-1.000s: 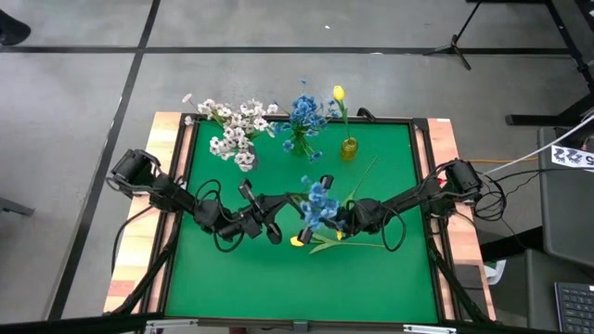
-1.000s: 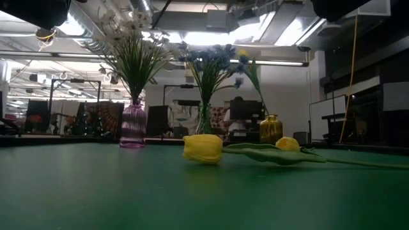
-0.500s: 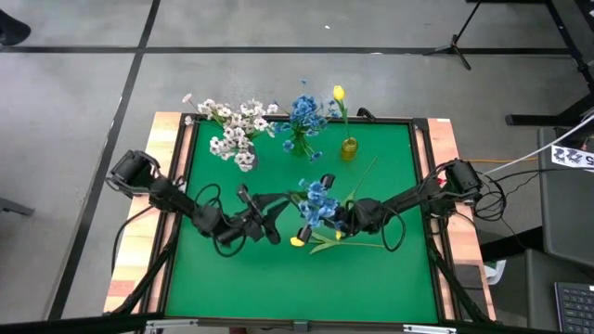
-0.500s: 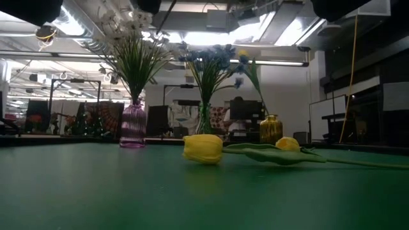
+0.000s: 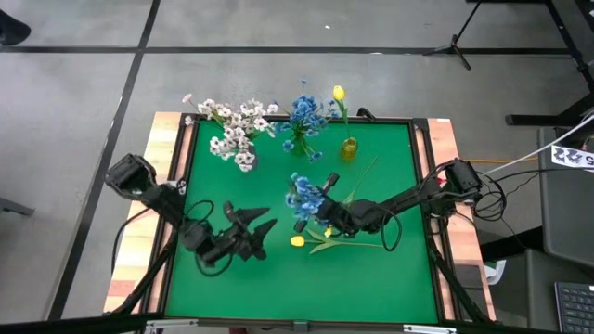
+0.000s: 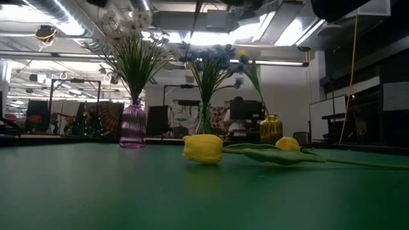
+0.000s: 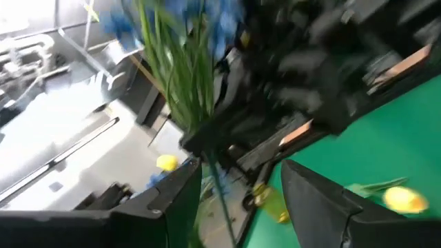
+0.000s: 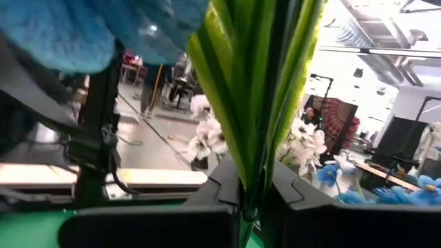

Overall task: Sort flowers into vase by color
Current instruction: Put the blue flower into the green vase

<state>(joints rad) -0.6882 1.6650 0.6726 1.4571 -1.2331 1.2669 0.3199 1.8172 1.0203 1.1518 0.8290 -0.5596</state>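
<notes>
Right end effector (image 5: 327,221) clamped on blue sprig (image 5: 302,194)

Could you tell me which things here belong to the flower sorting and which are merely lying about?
Job:
- blue sprig, held in right gripper
- yellow tulips lying on the mat
- purple vase with white sprays
- middle vase with blue blooms
- yellow vase with one tulip
- left gripper, open, empty

Lying about:
- stand on the floor

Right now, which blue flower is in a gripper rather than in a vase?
The blue sprig at mid-table, clamped by the right gripper; the other blue blooms stand in the middle vase.
</notes>
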